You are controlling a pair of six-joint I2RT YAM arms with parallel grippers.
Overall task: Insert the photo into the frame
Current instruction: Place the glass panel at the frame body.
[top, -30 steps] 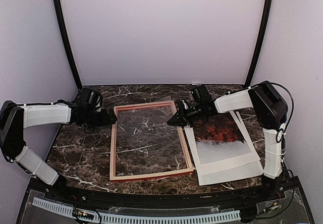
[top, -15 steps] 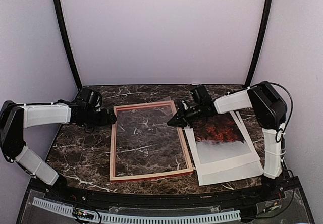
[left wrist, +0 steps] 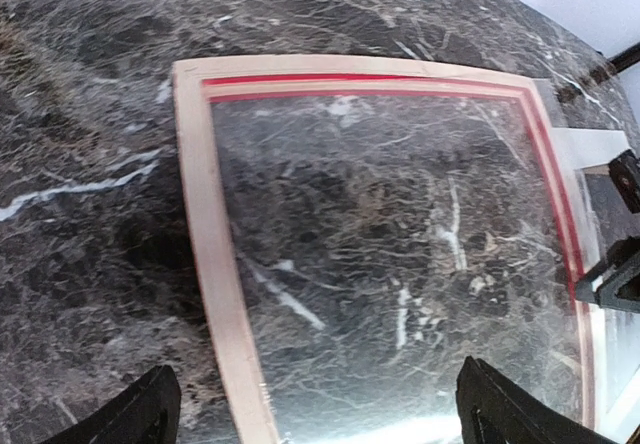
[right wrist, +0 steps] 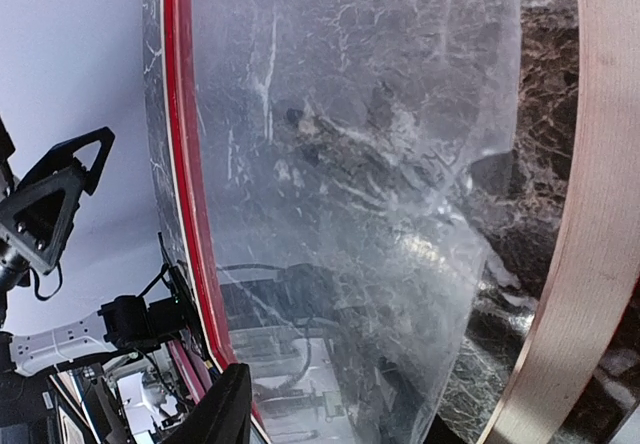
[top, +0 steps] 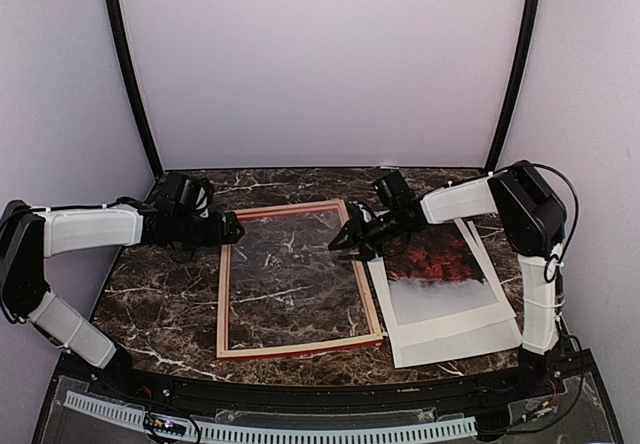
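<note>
the frame (top: 224, 294) lies flat, pale back side up, in the middle of the table (top: 160, 304), its clear pane (top: 290, 274) inside the rails so the marble shows through; turned face-down like this, it looks ready to be loaded from behind. the photo (top: 435, 264) lies outside it, just beside its right rail toward the table's right edge, face up on a stack of white sheets (top: 450, 339), not yet in the frame. the left gripper (top: 228, 228) hovers at the frame's far left corner, jaws spread wide with nothing between them, likely to steady that corner. the right gripper (top: 345, 237) sits low at the far right corner over the pane's edge; its jaws are parted and still opening, not pinching the pane.
</note>
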